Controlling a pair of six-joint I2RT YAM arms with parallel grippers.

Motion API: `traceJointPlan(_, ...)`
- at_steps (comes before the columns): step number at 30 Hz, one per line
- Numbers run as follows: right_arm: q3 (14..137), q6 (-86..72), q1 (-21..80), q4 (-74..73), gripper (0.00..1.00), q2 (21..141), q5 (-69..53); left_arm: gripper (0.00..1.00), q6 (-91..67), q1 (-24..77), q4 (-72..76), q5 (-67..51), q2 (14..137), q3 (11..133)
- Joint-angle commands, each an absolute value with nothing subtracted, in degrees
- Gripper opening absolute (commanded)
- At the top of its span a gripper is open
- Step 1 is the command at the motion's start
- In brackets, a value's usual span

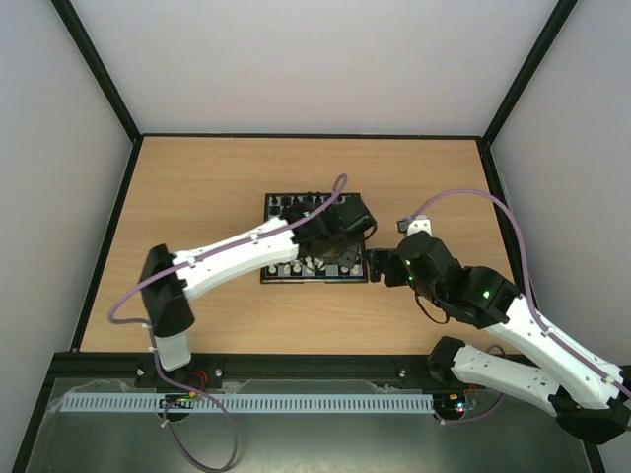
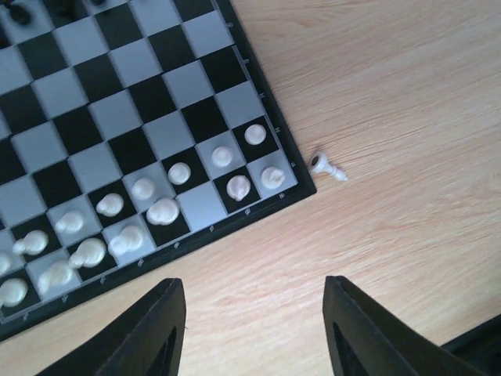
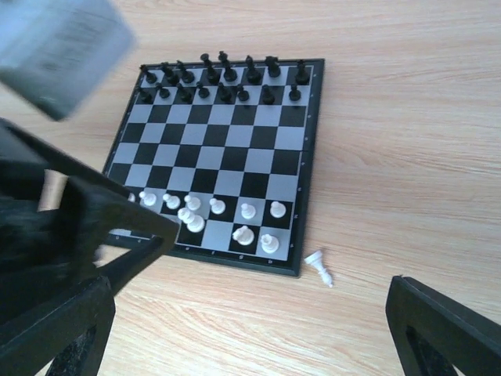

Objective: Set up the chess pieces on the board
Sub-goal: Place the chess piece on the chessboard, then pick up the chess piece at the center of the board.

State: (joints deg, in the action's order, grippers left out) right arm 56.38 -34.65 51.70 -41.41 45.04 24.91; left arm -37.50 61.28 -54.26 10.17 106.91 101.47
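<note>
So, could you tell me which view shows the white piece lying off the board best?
The left wrist view: the fallen piece lies close and sharp on the table beside the board's corner. The right wrist view shows it smaller but unobstructed. From the top camera I cannot make it out.

White moulded arm links (image 1: pixel 232 258) are joined by black joint housings (image 1: pixel 170 296). Thin mauve cables (image 1: pixel 126 295) are looped alongside.

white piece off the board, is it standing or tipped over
Tipped over: the white piece lies on its side on the table, just off a corner of the board.
</note>
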Motion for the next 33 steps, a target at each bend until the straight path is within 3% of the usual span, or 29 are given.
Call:
traceJointPlan(1,55.06,-35.98,51.46,-38.29,0.95,47.10,21.37,0.55,-39.64,61.22,-53.05,14.34,98.38,92.42)
traceJointPlan(8,49.22,-42.53,48.77,-33.32,0.87,50.27,17.86,0.74,-39.96,59.96,-47.97,14.75,83.03,78.60)
traceJointPlan(13,41.53,-45.33,41.29,-28.85,0.72,49.40,11.16,0.84,-38.20,59.00,-44.81,13.03,76.13,73.00)
traceJointPlan(16,37.12,-46.88,37.53,-25.75,0.68,49.72,8.83,0.98,-36.94,58.59,-43.40,12.13,74.11,71.26)
traceJointPlan(21,29.94,-48.93,34.26,-19.91,0.52,53.73,4.89,1.00,-35.30,57.37,-41.09,9.97,71.42,68.88)
traceJointPlan(33,28.56,-46.27,34.01,-16.75,0.38,63.31,12.19,1.00,-33.04,53.21,-38.09,6.18,67.43,63.96)
